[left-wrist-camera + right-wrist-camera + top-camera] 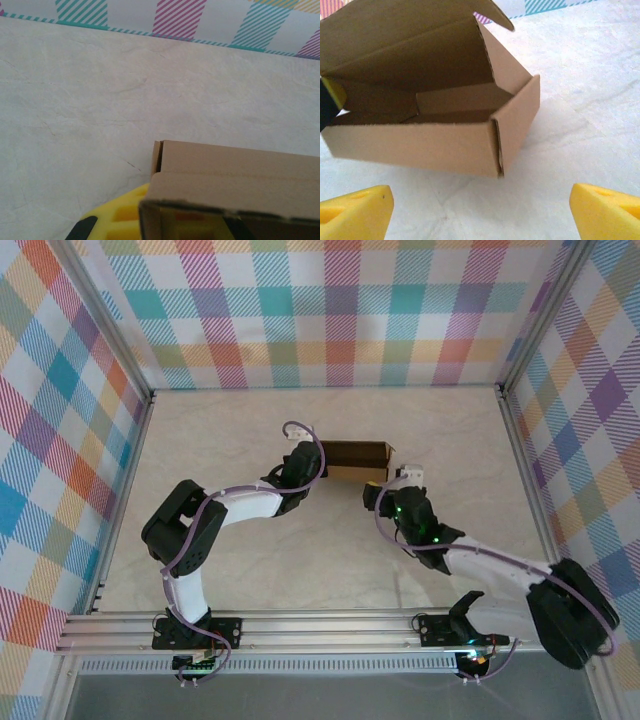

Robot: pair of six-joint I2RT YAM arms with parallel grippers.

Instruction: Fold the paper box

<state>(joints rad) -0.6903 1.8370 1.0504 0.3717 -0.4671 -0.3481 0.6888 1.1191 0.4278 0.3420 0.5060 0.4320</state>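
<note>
Plaid-patterned walls (330,310) enclosed a pale, marbled tabletop (240,430), and the paper box (355,458) sat toward its middle, between the two arms' wrists. Its lid (405,30) stood open at the back and the long walls were up. The right end panel (517,120) leaned slightly outward, and an inner flap (460,97) lay loose inside.

The left jaws were pinched narrow on the box's left end wall. One yellow fingertip (120,215) showed under the cardboard edge in the left wrist view, and a dark-tipped finger (329,100) showed inside the box in the right wrist view. The right jaws stood wide with nothing between them, their fingertips (355,215) well above the tabletop and just short of the box's near right corner.

The step in hand looked to be seating that right end before the lid came down. Doing it well would call for a firm left pinch that did not crease the wall. The right jaws would need to meet the end panel square and press it upright against the inner flap. Catching the corner instead would probably skid or twist so light a box on the smooth tabletop. The lid was best left up until that end was seated.
</note>
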